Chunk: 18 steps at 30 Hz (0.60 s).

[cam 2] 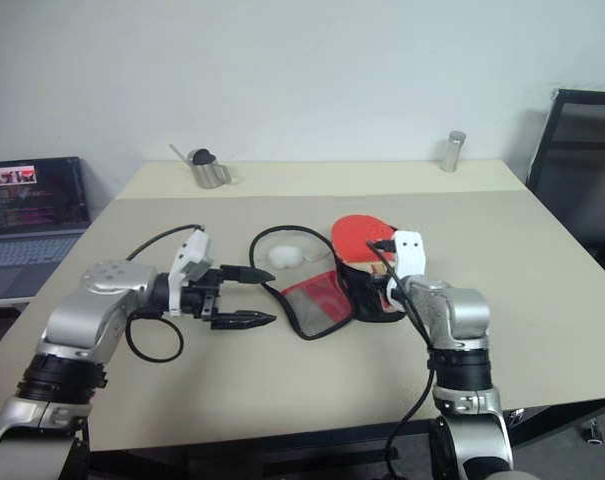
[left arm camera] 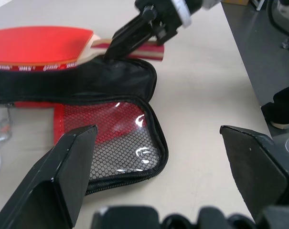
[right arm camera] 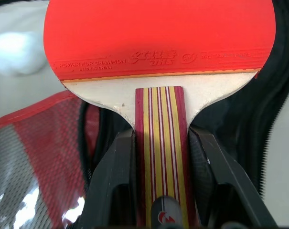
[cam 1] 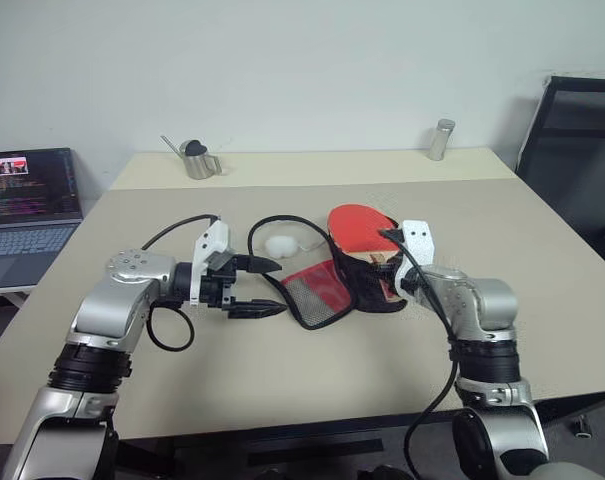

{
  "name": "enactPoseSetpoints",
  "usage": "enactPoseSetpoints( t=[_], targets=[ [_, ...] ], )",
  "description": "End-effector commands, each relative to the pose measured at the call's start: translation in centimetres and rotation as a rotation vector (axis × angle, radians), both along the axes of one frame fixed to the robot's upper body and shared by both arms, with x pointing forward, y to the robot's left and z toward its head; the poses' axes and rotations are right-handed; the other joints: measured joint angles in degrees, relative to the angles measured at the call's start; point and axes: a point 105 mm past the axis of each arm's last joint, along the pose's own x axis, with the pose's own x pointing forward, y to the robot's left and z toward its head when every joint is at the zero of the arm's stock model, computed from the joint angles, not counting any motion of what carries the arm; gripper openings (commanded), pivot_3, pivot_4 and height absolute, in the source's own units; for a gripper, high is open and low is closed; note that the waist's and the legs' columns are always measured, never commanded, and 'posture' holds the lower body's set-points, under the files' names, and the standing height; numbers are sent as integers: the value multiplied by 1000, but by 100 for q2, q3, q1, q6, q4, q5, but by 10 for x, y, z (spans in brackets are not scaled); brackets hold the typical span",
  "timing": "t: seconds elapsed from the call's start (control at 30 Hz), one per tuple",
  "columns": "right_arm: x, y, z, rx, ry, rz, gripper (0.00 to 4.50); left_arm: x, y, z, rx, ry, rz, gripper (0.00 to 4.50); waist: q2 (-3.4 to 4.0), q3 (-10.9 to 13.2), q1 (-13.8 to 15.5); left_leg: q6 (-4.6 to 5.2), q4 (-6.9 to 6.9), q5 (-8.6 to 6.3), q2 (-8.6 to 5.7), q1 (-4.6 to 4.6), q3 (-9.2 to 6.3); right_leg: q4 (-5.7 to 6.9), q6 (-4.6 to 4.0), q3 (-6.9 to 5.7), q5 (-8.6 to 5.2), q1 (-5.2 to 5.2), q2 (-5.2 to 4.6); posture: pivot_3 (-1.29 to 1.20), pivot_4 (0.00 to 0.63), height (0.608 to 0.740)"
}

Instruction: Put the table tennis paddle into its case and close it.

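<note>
Right gripper (right arm camera: 158, 157) grips one paddle (right arm camera: 156, 36) – over one open case (cam 1: 317, 290); left gripper (cam 1: 267, 287) open.

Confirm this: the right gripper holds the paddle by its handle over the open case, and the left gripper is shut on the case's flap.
Wrong on the left gripper: it is open and holds nothing, as the left wrist view shows. The right gripper does hold the paddle by its handle over the open case.
</note>
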Motion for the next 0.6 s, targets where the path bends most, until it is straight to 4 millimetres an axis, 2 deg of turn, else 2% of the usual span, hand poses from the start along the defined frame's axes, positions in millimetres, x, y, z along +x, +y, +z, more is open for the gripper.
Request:
enactPoseSetpoints(
  t=[0.03, 0.2, 0.33, 0.6],
  targets=[
    [17, -8, 18, -22, -111, -61, 1114, -3, 2, 14, -11, -57, 1, 4500, 0, 0, -2, 0, 0, 0, 0, 0, 1, 0, 0, 0, 0, 0, 0, 0, 150, 740],
    [25, -14, 9, -55, -111, -81, 1114, -2, 4, 14, -9, -57, 13, 4500, 1, 0, -21, 0, -2, 0, 1, 0, 3, 2, 0, 3, 0, -4, 1, 0, 150, 740],
    [28, -5, 3, -53, -103, -72, 1114, -2, 3, 14, -11, -57, 17, 4500, 1, 1, -33, 0, -2, 0, 3, 1, 4, 6, -1, 3, 0, -5, 2, 0, 150, 740],
    [31, 1, 3, -55, -109, -77, 1114, 0, 4, 14, -9, -57, 23, 4500, 1, 1, -36, 0, -1, 1, 5, 1, 5, 9, -1, 3, 0, -6, 3, 0, 150, 740]
  ],
)
